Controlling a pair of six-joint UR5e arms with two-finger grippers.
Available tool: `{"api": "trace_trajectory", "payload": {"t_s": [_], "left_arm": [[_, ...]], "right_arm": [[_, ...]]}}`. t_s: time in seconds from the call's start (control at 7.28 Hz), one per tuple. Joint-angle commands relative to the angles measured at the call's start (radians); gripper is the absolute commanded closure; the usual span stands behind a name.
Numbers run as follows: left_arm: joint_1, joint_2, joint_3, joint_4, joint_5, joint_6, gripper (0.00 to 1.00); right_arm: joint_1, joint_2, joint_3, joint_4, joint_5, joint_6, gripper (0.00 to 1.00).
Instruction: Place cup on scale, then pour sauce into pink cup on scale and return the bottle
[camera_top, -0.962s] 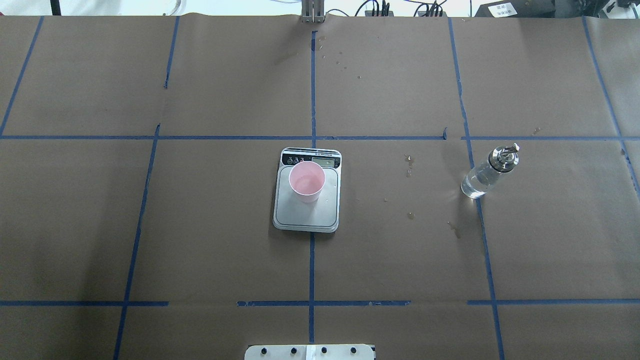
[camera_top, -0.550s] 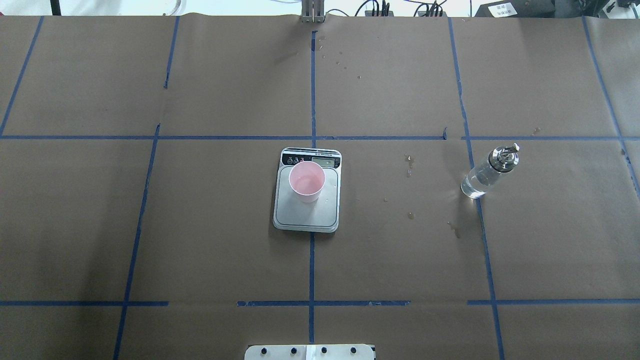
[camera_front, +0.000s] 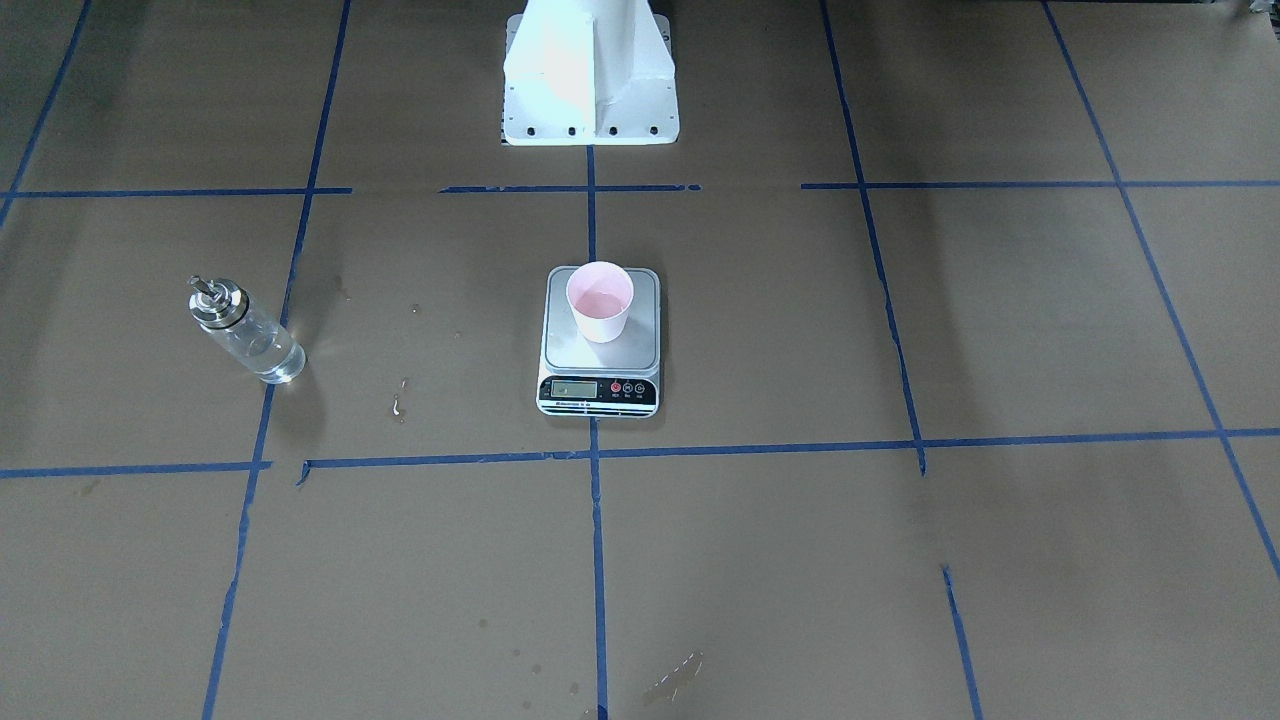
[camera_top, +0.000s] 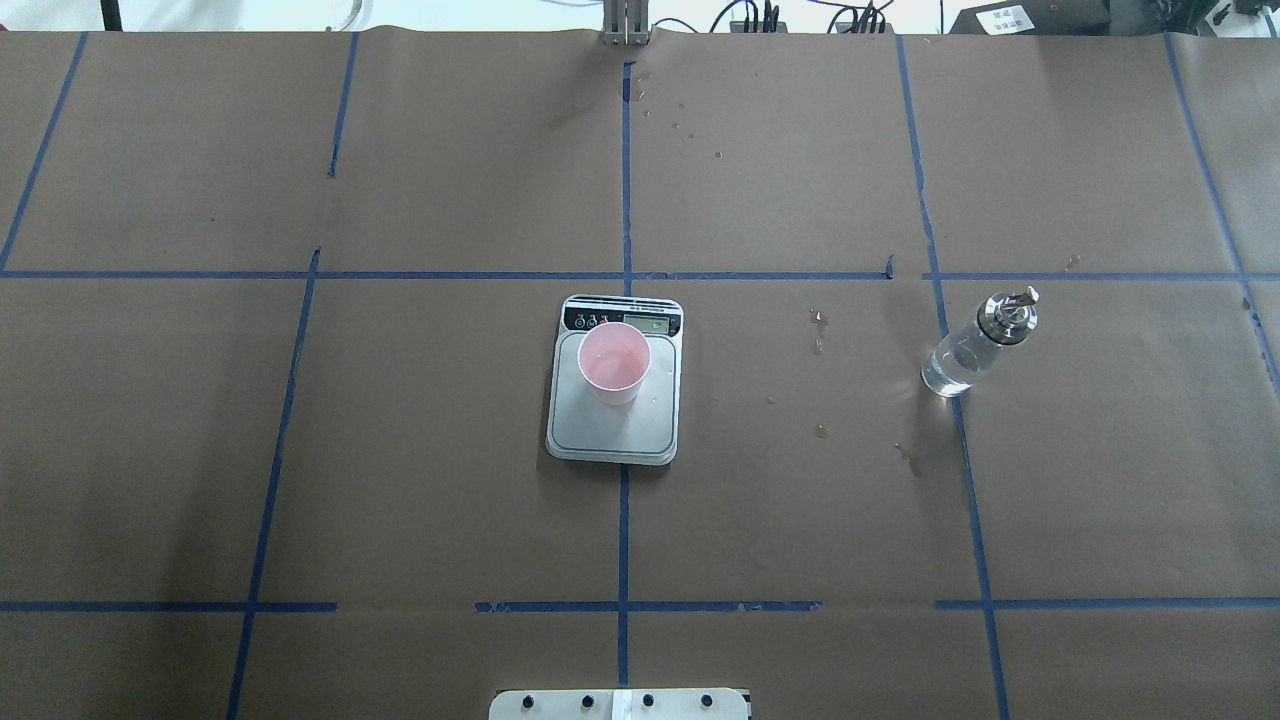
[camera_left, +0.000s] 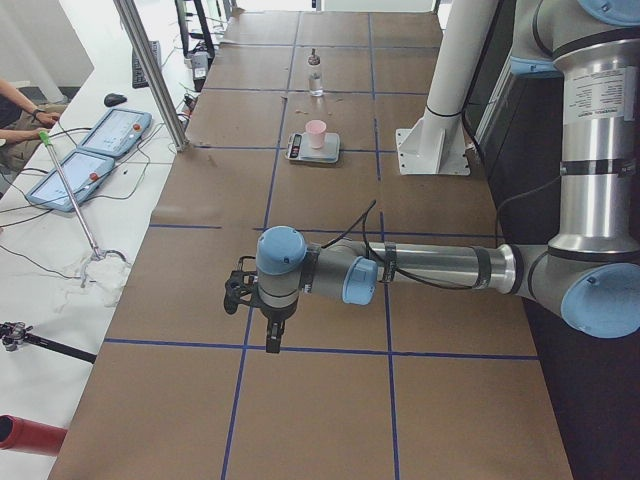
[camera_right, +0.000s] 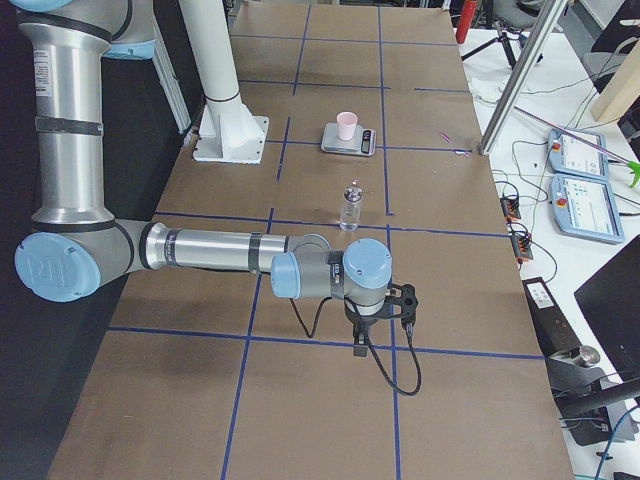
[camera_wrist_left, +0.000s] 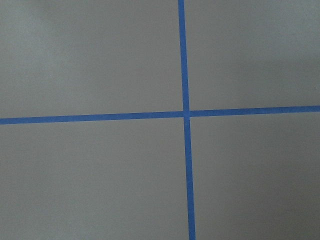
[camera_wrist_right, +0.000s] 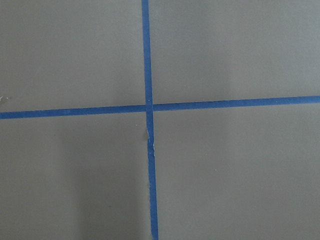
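Observation:
The pink cup (camera_top: 614, 362) stands upright on the scale (camera_top: 612, 432), towards its display end; it also shows in the front-facing view as the cup (camera_front: 600, 300) on the scale (camera_front: 642, 352). The clear bottle (camera_top: 975, 345) with its metal spout stands alone on the paper to the right, with clear sauce in its lower part. Nothing touches the bottle (camera_front: 245, 335). My left gripper (camera_left: 271, 338) hangs over a tape crossing far from the scale, seen only in the exterior left view. My right gripper (camera_right: 360, 345) hangs likewise well away from the bottle (camera_right: 351, 207). Whether either is open, I cannot tell.
Brown paper with blue tape lines covers the table. Small wet spots (camera_top: 818, 330) lie between scale and bottle. The white robot base (camera_front: 590, 70) stands on the near side of the scale. A person's arm and tablets (camera_left: 95, 150) are off the table's far side.

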Motion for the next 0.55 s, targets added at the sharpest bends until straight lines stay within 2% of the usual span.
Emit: {"api": "trace_trajectory", "payload": {"t_s": [0.0,0.41], "left_arm": [[0.000,0.002,0.002,-0.001,0.000,0.002,0.00],[0.000,0.002,0.002,-0.005,0.000,0.002,0.00]], "right_arm": [[0.000,-0.003,-0.003,0.002,-0.002,-0.002,0.00],[0.000,-0.003,0.004,0.000,-0.001,-0.037,0.00]]}}
